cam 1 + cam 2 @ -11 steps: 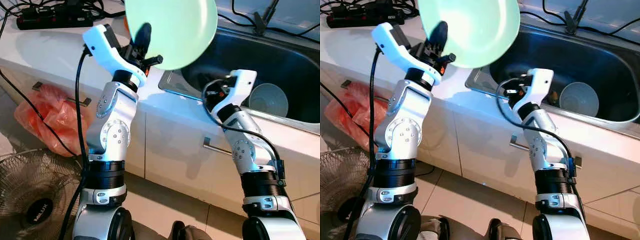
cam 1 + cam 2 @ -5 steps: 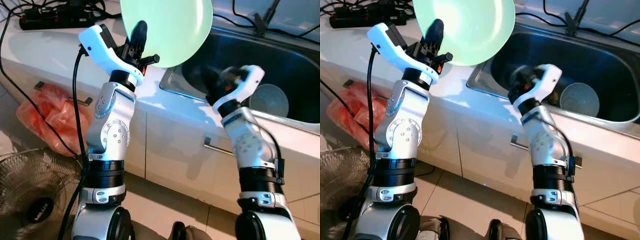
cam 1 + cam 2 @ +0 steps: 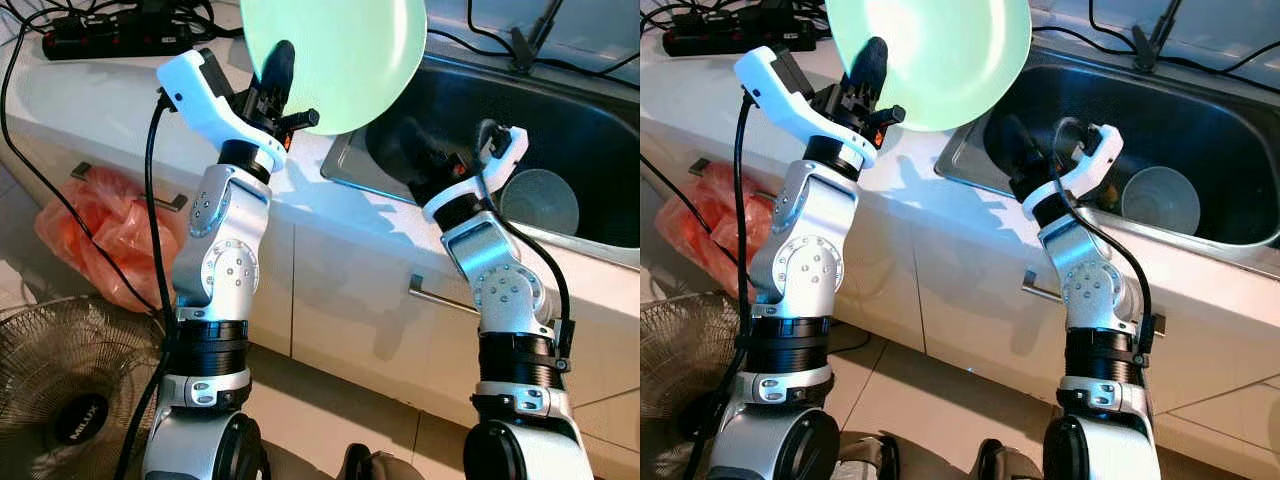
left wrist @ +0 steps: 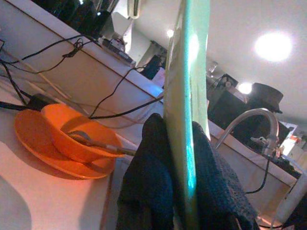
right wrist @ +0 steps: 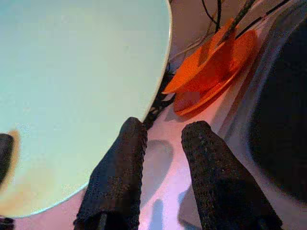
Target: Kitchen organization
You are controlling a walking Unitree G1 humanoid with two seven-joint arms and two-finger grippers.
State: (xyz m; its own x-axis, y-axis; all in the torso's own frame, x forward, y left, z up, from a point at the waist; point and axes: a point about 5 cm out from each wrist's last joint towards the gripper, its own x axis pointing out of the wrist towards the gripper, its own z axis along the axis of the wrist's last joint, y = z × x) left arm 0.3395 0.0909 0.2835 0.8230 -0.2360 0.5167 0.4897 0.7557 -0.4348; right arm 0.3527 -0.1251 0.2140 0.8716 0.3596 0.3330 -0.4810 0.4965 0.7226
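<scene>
The left gripper [image 4: 180, 191] is clamped on the lower edge of a pale green plate [image 3: 335, 55], one black finger on each face, holding it upright above the white counter [image 3: 100, 95] just left of the sink [image 3: 560, 130]. The right gripper [image 5: 160, 167] reaches over the sink's near left corner with its two fingers a narrow gap apart, gripping nothing. Inside the sink, right of that gripper, sits a white bowl [image 3: 540, 200]. On the counter beyond the plate rests an orange bowl [image 4: 79, 139] on an orange plate [image 4: 33, 148]. A black power strip [image 3: 110, 40] lies far left of the sink.
</scene>
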